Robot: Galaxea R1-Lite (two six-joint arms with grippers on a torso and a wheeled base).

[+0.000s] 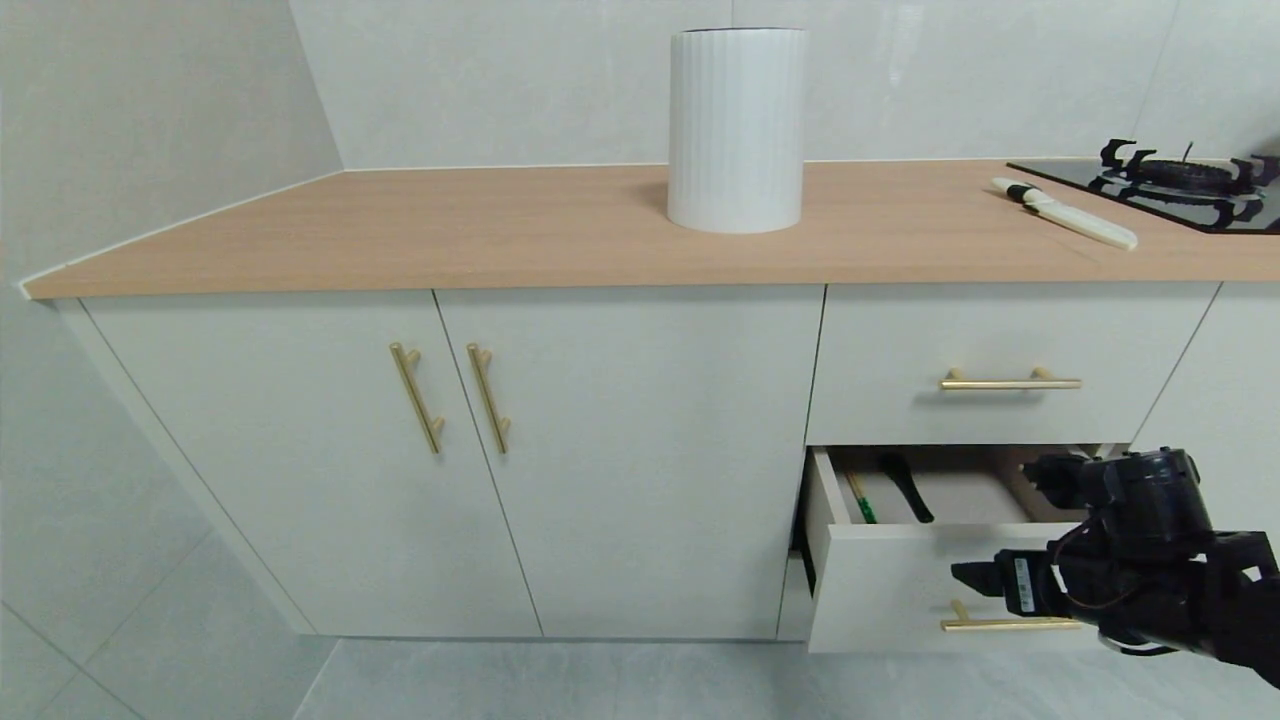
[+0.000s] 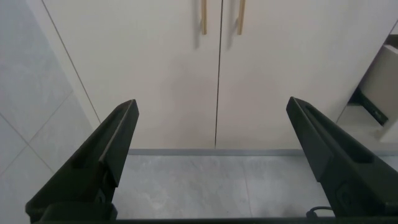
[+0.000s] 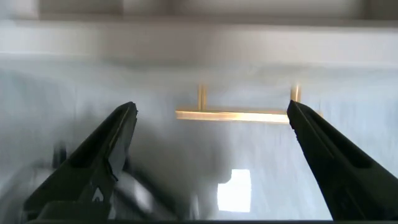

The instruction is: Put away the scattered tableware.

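In the head view, a white knife [image 1: 1065, 213] lies on the wooden counter [image 1: 450, 225], just beside the black stove [image 1: 1180, 185] and well apart from a tall white ribbed canister [image 1: 737, 130]. Below the counter, the lower drawer [image 1: 870, 590] stands pulled out. Inside it, a black utensil [image 1: 905, 485] and a green-handled utensil [image 1: 858, 497] lie near its left wall. The right gripper [image 1: 975, 578] hangs in front of the drawer's front panel, just above its gold handle [image 1: 1000, 623]. The upper drawer [image 1: 1010, 340] is closed.

In the left wrist view, the left gripper [image 2: 211, 155] is spread wide and holds nothing. It faces the closed cabinet doors [image 2: 217, 81] above the grey floor [image 2: 205, 180], and the drawer [image 2: 382, 74] shows at the edge.

In the right wrist view, the right gripper [image 3: 211, 155] is also spread and empty. The gold handle [image 3: 242, 115] lies ahead of it, between its fingers [image 3: 106, 155].
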